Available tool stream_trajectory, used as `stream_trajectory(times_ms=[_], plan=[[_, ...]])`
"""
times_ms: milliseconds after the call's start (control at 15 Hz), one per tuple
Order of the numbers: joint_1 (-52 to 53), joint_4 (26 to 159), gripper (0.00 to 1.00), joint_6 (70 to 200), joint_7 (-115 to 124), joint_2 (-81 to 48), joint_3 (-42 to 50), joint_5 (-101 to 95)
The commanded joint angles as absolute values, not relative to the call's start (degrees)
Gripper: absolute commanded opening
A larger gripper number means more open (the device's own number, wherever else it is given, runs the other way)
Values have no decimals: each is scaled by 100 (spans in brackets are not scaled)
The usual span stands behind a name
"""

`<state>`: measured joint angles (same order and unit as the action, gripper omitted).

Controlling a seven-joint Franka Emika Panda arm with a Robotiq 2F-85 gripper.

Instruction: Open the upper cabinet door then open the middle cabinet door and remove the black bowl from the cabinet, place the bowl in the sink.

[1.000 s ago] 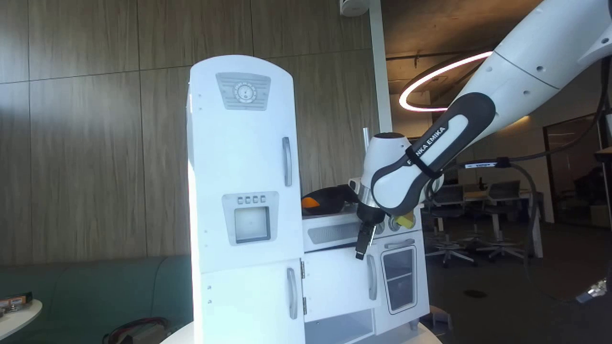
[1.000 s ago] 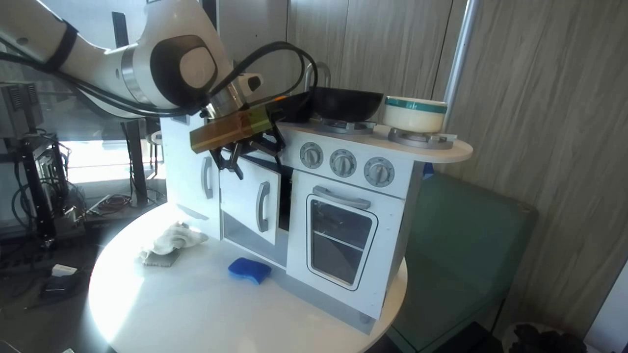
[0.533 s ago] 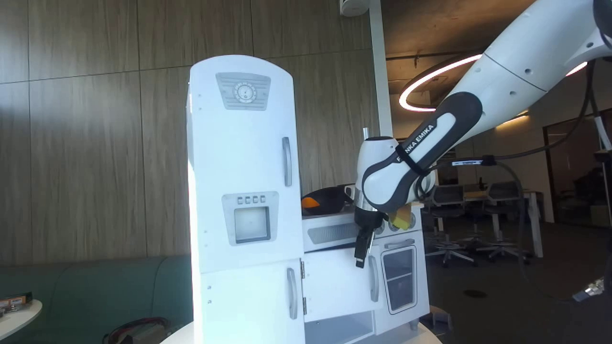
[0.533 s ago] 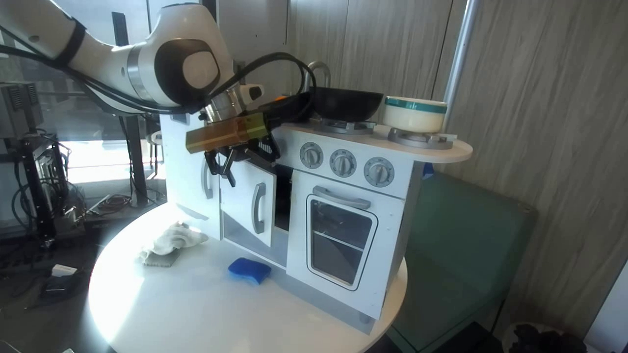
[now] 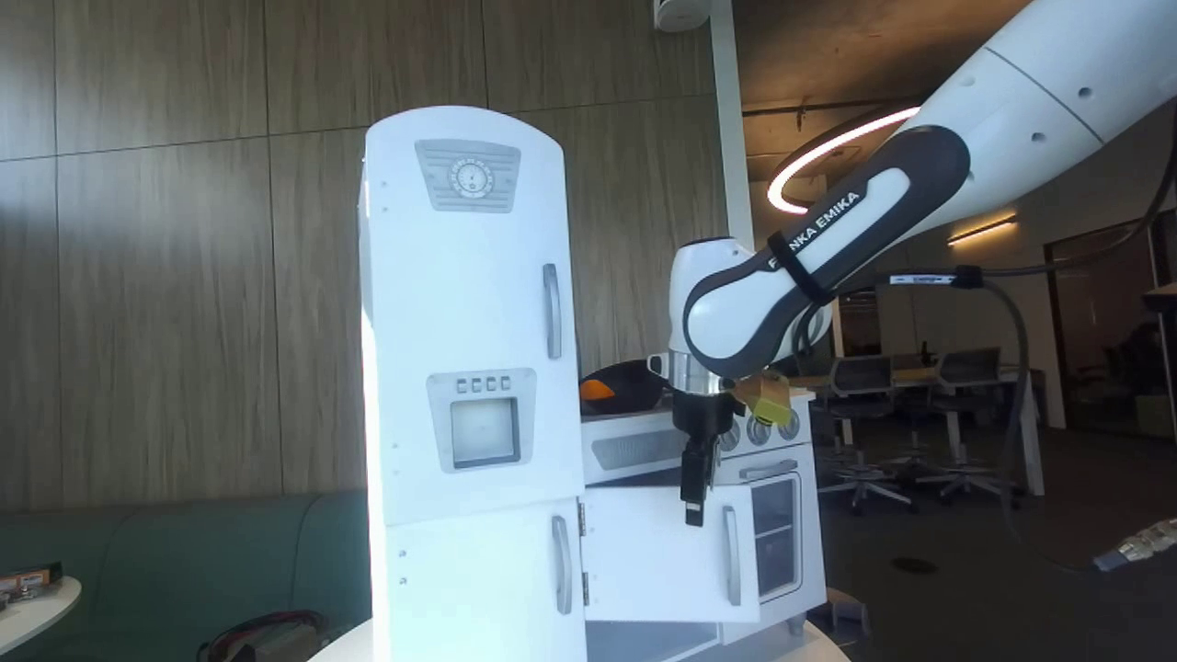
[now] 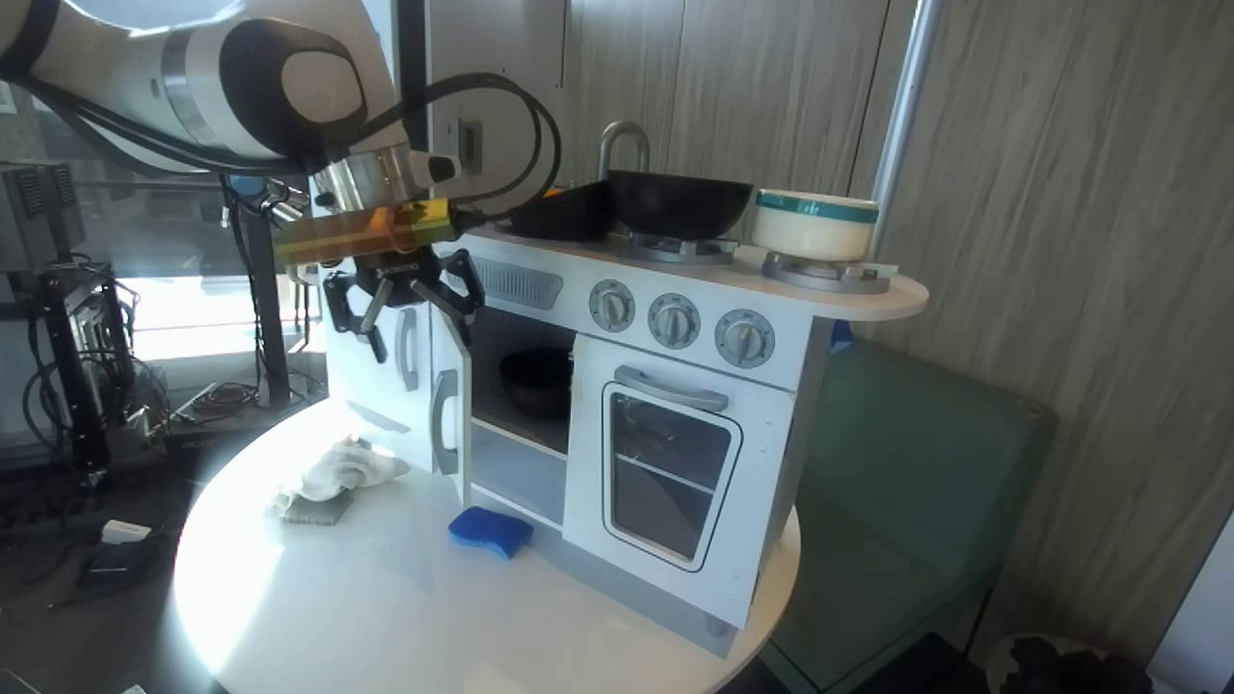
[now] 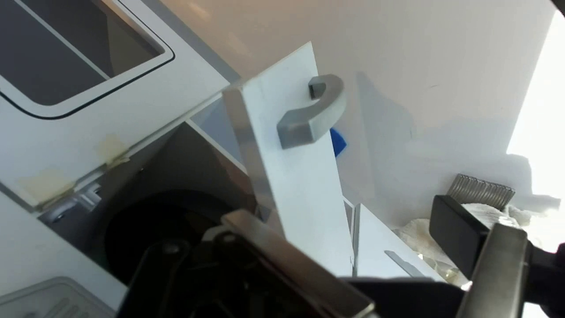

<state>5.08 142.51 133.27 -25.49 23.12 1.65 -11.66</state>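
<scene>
Two fingers [image 7: 499, 260] spread wide, nothing held. Gripper [image 6: 421, 347] seems to straddle the middle cabinet door [image 7: 304, 190], one tip behind it; contact unclear. Black bowl [image 6: 537, 381] lies inside the cabinet [image 6: 496, 333], beyond and below that tip. Likely trouble: lift the inner finger early, door may swing over the gap; close now, door may get pinched. Edges: vented front panel [image 6: 521, 282] above the bowl could bump a high reach; oven door [image 6: 665, 472] beyond. Free room: outward from jaws, above round table [image 6: 386, 598].

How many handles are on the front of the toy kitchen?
4 in an exterior view: upper door handle, lower door handle below it, middle door handle, oven handle.
</scene>
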Motion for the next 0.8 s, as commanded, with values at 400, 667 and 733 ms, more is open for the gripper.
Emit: stream_trajectory(times_ms=[400, 667, 733], plan=[[1260, 14192, 100, 12435, -2661, 2491, -196, -477], [1612, 14077, 100, 12346, -2690, 2406, -498, -403], [1681, 14035, 100, 12383, -2724, 2349, -541, -384]])
